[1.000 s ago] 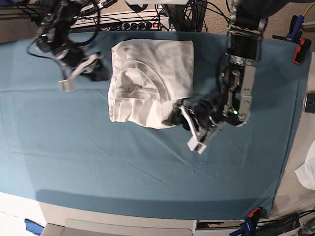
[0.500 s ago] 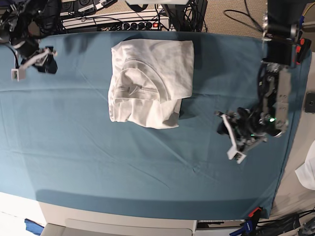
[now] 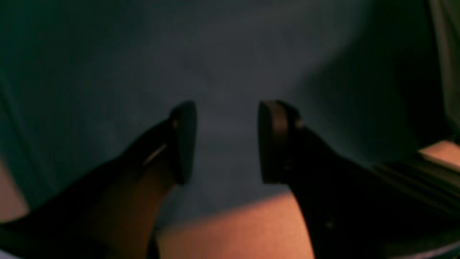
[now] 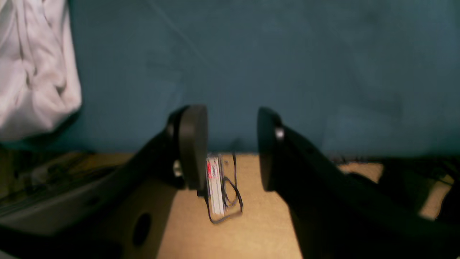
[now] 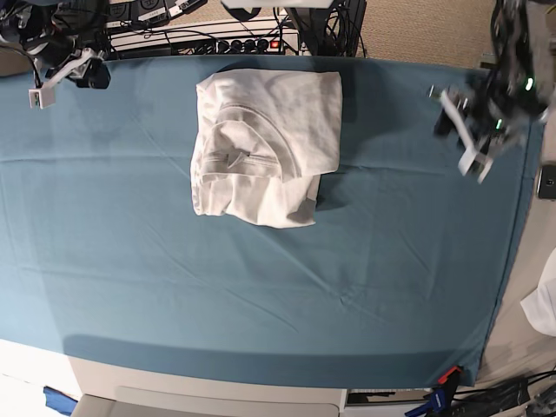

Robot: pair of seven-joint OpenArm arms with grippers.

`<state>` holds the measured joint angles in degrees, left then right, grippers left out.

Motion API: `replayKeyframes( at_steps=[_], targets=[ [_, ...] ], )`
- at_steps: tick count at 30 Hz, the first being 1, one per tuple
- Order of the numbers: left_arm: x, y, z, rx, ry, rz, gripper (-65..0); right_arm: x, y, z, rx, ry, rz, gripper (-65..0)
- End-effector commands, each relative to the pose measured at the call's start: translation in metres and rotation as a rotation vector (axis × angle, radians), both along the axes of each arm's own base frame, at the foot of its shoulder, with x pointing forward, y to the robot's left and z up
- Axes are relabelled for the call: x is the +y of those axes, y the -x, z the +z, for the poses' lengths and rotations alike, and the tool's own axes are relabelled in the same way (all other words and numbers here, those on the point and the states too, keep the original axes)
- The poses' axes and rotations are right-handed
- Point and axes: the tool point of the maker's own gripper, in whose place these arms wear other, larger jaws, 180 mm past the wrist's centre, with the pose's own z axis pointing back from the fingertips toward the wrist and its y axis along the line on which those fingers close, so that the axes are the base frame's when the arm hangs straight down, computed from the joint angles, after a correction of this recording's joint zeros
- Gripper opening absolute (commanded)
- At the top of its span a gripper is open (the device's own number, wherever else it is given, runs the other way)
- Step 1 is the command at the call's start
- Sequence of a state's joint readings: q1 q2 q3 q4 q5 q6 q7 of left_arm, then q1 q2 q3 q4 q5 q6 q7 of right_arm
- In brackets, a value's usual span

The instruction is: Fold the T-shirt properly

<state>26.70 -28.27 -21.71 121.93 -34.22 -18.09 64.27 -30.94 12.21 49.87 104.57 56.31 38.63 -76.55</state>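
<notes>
The white T-shirt (image 5: 265, 143) lies folded into a rough rectangle on the teal table cloth (image 5: 261, 287), at the back middle. Its front edge is uneven and rumpled. My left gripper (image 5: 461, 130) hovers near the back right of the cloth, far from the shirt. In the left wrist view it (image 3: 226, 142) is open and empty over bare cloth. My right gripper (image 5: 65, 80) is at the back left corner. In the right wrist view it (image 4: 231, 147) is open and empty at the cloth's edge, with a part of the shirt (image 4: 32, 68) at the upper left.
A power strip and cables (image 5: 217, 42) run behind the table's back edge. A phone (image 5: 547, 181) and a small white fabric scrap (image 5: 543, 304) lie off the cloth's right edge. A clamp (image 5: 448, 375) grips the front right corner. A small cabled device (image 4: 216, 189) lies below the right gripper.
The left gripper has left the shirt's front right corner and swung out to the back right. The right gripper has drawn back to the back left corner. The shirt has stayed still.
</notes>
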Motion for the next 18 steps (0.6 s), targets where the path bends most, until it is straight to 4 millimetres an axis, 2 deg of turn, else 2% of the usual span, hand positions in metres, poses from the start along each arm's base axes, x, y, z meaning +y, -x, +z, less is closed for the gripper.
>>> replayKeyframes(
  at_steps=[1, 4, 8, 11, 14, 18],
  targets=[
    [0.003, 0.006, 0.010, -0.026, -0.010, 0.006, -36.7, -0.004, -0.001, 0.008, -0.018, 0.015, 0.011, -41.5],
    [0.012, 0.044, 0.009, 0.021, -0.023, 0.058, -36.7, -0.003, 0.013, 0.004, 0.020, 0.012, 0.011, -41.5],
    [0.010, 0.099, -0.008, 0.156, 0.016, 0.129, -36.7, -0.003, 0.035, -0.002, 0.083, 0.012, 0.012, -41.5],
    [-0.012, 0.144, -0.017, 0.279, 0.118, 0.148, -36.7, -0.002, 0.060, -0.008, 0.158, 0.010, 0.017, -41.5],
    [-0.036, 0.183, -0.020, 0.376, 0.191, 0.080, -36.7, 0.005, 0.090, -0.015, 0.249, -0.005, 0.048, -41.5],
    [-0.066, 0.214, -0.024, 0.455, 0.281, 0.030, -36.7, 0.026, 0.117, -0.026, 0.333, -0.054, 0.101, -41.5]
  ],
)
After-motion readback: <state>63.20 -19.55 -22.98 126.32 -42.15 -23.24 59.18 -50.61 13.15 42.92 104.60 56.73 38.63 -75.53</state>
